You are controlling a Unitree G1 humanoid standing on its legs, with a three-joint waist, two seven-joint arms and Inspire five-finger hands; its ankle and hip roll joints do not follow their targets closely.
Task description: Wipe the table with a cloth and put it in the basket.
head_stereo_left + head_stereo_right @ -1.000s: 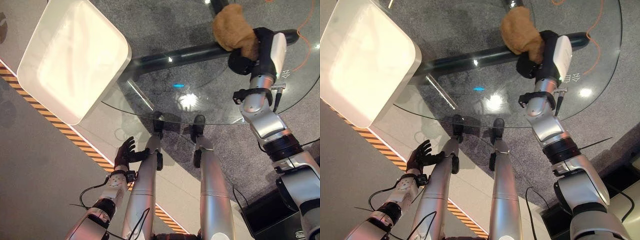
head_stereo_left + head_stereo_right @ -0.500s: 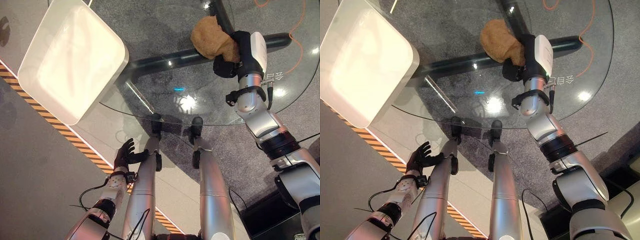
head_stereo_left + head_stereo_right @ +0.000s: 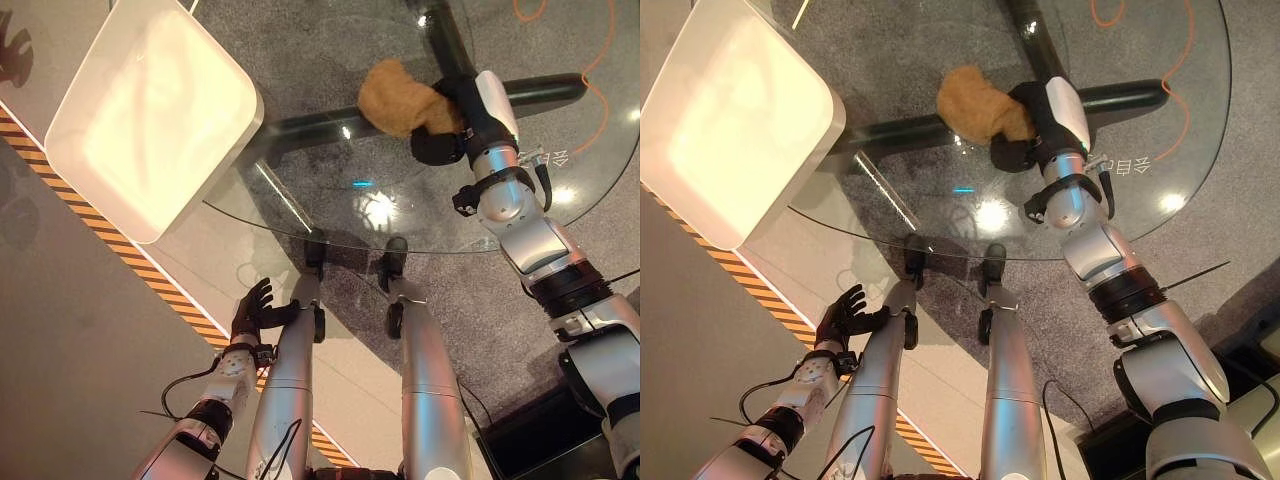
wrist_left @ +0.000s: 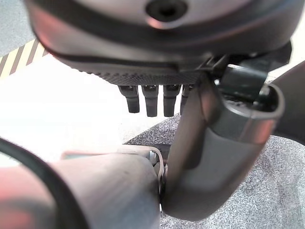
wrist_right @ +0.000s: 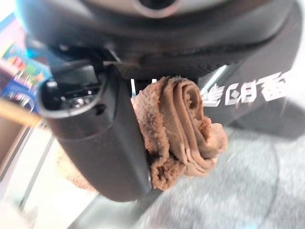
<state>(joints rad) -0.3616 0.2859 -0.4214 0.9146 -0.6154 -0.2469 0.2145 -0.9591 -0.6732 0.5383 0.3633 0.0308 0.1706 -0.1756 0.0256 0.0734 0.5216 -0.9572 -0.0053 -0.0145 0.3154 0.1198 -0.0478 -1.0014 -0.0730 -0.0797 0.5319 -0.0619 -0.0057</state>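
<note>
— Since a second ago the right robot hand [image 3: 452,118] has slid the cloth [image 3: 398,97] leftward over the glass tabletop [image 3: 330,200], off the far right part and toward the middle.

— How is that hand holding it?

— Fingers and thumb curled round the cloth, which is bunched against the palm. Seen from the wrist, the cloth [image 5: 183,129] shows as a thick roll of folded layers sticking out beside the thumb.

— And the cloth itself?

— Tan-brown, fuzzy like terry, crumpled into a soft lump. Most of it spills out of the hand to the left, lying over the dark table leg [image 3: 330,125] that shows through the glass.

— The other hand?

— The left robot hand [image 3: 252,310] is about level with the tabletop, just off its near left edge, fingers spread and straight, holding nothing.

— Anything else around?

— A white basket [image 3: 150,115] with rounded corners sits at the tabletop's left side, well apart from the cloth. An orange cable [image 3: 600,60] lies on the grey floor, seen through the glass inside the right edge.
</note>
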